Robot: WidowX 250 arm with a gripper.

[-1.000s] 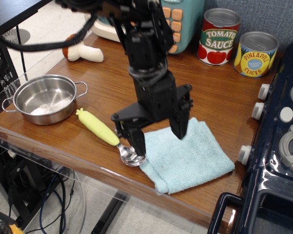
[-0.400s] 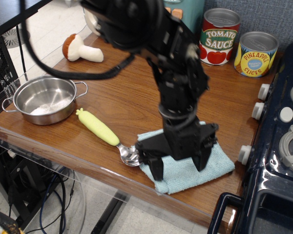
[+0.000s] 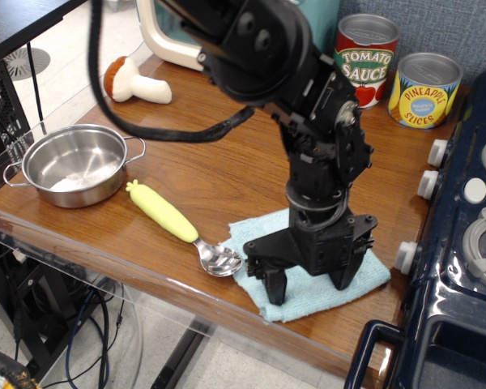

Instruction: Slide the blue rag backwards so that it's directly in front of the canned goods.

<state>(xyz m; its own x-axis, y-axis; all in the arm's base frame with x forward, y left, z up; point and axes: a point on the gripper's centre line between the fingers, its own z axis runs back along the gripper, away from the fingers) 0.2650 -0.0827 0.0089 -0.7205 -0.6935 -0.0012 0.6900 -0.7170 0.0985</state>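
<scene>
The pale blue rag [image 3: 263,239] lies near the table's front edge, largely hidden under my arm. My black gripper [image 3: 309,283] is open, its two fingers spread wide and pointing down onto the rag's front part. One fingertip [image 3: 276,292] is at the rag's front left, the other at its right. The canned goods stand at the back right: the Tomato Sauce tin [image 3: 366,58] and the Pineapple Slices tin [image 3: 424,89]. They are well behind the rag.
A spoon with a yellow-green handle [image 3: 178,223] lies just left of the rag, its bowl touching the rag's edge. A steel pot [image 3: 75,164] sits at the left. A toy mushroom [image 3: 134,81] and teal microwave are at the back. A toy stove [image 3: 470,235] borders the right.
My gripper has moved right and toward the table's front, from above the rag's back left part to low over its front part. The rag has barely shifted.
</scene>
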